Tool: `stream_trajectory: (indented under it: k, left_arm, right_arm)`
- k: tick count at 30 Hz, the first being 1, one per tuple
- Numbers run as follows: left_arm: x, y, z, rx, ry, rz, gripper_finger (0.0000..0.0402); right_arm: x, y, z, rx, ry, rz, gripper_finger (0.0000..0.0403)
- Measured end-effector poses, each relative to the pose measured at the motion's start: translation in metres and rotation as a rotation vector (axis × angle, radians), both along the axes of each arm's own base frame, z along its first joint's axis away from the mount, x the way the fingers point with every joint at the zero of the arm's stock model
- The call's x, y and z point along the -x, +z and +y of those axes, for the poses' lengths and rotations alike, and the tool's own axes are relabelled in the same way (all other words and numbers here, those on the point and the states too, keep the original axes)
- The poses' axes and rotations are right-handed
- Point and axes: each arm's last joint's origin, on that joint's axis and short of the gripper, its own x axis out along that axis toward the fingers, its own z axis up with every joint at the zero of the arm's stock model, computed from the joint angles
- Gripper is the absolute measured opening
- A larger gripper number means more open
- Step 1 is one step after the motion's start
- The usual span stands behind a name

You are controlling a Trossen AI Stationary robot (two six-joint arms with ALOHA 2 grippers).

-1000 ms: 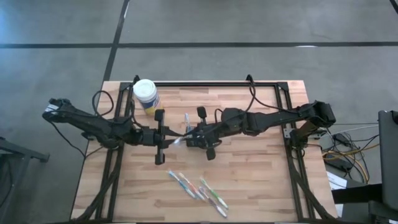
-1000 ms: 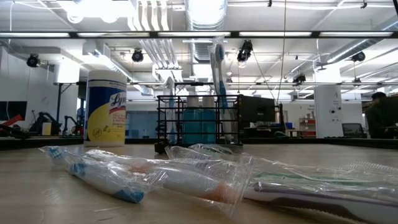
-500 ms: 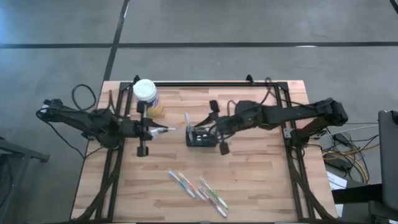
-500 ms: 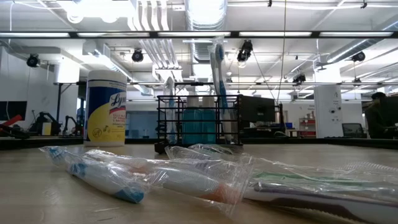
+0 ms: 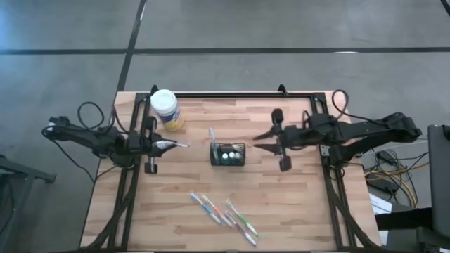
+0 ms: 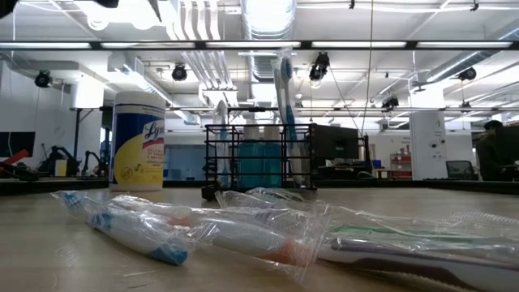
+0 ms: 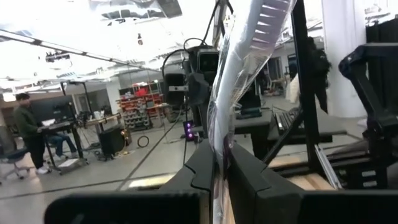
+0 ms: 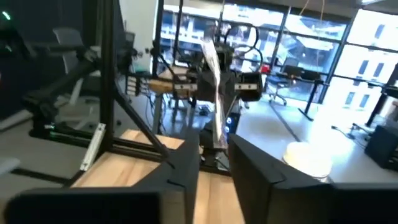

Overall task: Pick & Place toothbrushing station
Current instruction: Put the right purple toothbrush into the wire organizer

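The toothbrushing station, a small black mesh holder (image 5: 228, 153) (image 6: 259, 154), stands on its base at the middle of the table. A blue toothbrush (image 6: 285, 85) (image 5: 211, 135) stands upright in its left end. My left gripper (image 5: 167, 145) hovers to the holder's left, near the left rail, shut on a toothbrush in a clear plastic wrapper (image 7: 245, 56) (image 8: 214, 81). My right gripper (image 5: 260, 140) (image 8: 214, 171) hovers to the holder's right, its fingers apart and holding nothing. Neither gripper shows in the low view. My left gripper pinches the wrapped toothbrush's lower end (image 7: 219, 146) between its two fingers. The fingers come about level from the table's left, pointing toward the holder. The wrapped toothbrush sticks out past the fingertips (image 5: 180, 145), lifted clear of the table.
A yellow canister with a white lid (image 5: 164, 107) (image 6: 138, 139) stands at the far left. Several wrapped toothbrushes (image 5: 223, 214) (image 6: 203, 227) lie near the table's front edge. Black frame rails (image 5: 133, 126) run along both sides and the far edge.
Both grippers stood at the holder. My left gripper has drawn back toward the table's left edge, taking the wrapped toothbrush along. My right gripper has pulled away from the holder toward the right edge. The holder and its toothbrush have stayed where they were.
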Motion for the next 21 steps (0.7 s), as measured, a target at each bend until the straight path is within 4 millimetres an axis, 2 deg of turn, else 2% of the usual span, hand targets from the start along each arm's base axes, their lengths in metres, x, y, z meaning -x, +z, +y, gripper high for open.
stream_trajectory:
  k: [6, 13, 21]
  left_arm:
    - [0.001, -0.035, 0.001, -0.018, 0.015, 0.046, 0.0023]
    - [0.002, -0.050, 0.003, -0.029, 0.062, 0.080, 0.0023]
    - [0.000, -0.060, 0.005, -0.007, 0.116, 0.113, 0.0023]
  right_arm:
    - [0.023, -0.059, -0.002, -0.007, -0.007, -0.001, 0.0015]
    - [0.042, -0.105, -0.005, -0.033, -0.010, -0.074, 0.0008]
    - [0.056, -0.128, -0.007, -0.089, -0.026, -0.184, 0.0008]
